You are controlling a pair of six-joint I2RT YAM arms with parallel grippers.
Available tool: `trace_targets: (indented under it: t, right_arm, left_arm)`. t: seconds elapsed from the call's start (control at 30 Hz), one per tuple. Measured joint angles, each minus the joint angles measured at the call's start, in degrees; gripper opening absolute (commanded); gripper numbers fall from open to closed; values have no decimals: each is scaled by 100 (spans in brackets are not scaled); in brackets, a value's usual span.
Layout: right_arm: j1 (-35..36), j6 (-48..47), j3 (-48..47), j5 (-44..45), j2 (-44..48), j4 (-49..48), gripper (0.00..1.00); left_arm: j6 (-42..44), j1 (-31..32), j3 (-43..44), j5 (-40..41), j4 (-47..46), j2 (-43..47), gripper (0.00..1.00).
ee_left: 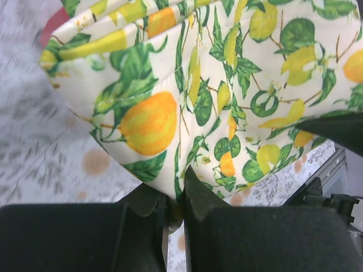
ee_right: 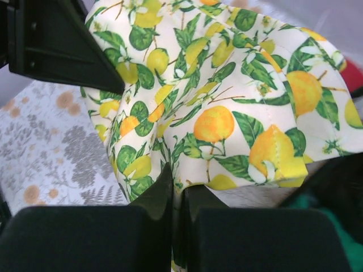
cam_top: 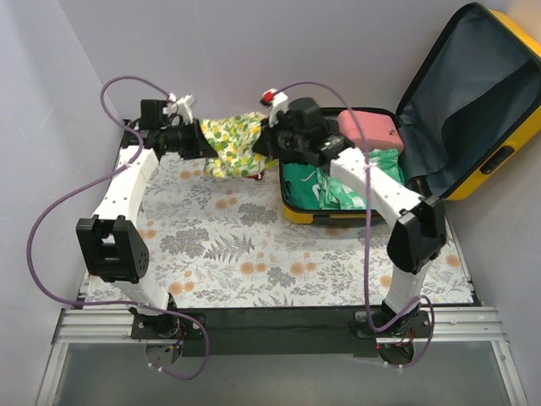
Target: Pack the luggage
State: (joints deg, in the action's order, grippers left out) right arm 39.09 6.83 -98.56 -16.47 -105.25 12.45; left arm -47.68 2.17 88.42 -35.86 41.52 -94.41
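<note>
The yellow suitcase (cam_top: 499,173) lies open at the back right, its grey-lined lid (cam_top: 461,93) raised. Inside lie green clothing (cam_top: 321,188) and a small pink case (cam_top: 372,128). A lemon-print cloth (cam_top: 232,144) hangs between my two grippers, above the table just left of the suitcase. My left gripper (cam_top: 203,142) is shut on the cloth's left end (ee_left: 181,113). My right gripper (cam_top: 269,145) is shut on its right end (ee_right: 215,102). In each wrist view the fingers (ee_left: 198,195) (ee_right: 161,190) pinch a fold of the cloth.
The table is covered by a floral-print sheet (cam_top: 245,245). Grey walls close in the left and back. Purple cables (cam_top: 46,220) loop from both arms. The suitcase's front rim (cam_top: 321,216) stands at the sheet's right.
</note>
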Motion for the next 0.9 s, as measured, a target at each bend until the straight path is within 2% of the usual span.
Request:
trace_targets:
  t: [0.2,0.37,0.57,0.8,0.83,0.9]
  right_arm:
    - [-1110,-365,542,70,901,173,1]
    - [-1867,-616,1425,144,1565,452,1]
    - [-2400,-933,2380,146,1974,721,1]
    - [-2627,-1054,3421,83,1982,743,1]
    - [-2627,-1051,3508,68,1980,719,1]
    - [-2603,-1054,3591,55,1976,699,1]
  left_arm:
    - [-323,1174,1517,107,-339,-968,0]
    - [-568,2105,2227,249,-538,-1939,0]
    - [-750,2876,2269,402,-597,-2752,0]
    - [-826,2966,1749,457,-667,-2841,0]
    - [-837,2955,1648,450,-686,-2839,3]
    - [-855,2949,1563,420,-741,-2828,20]
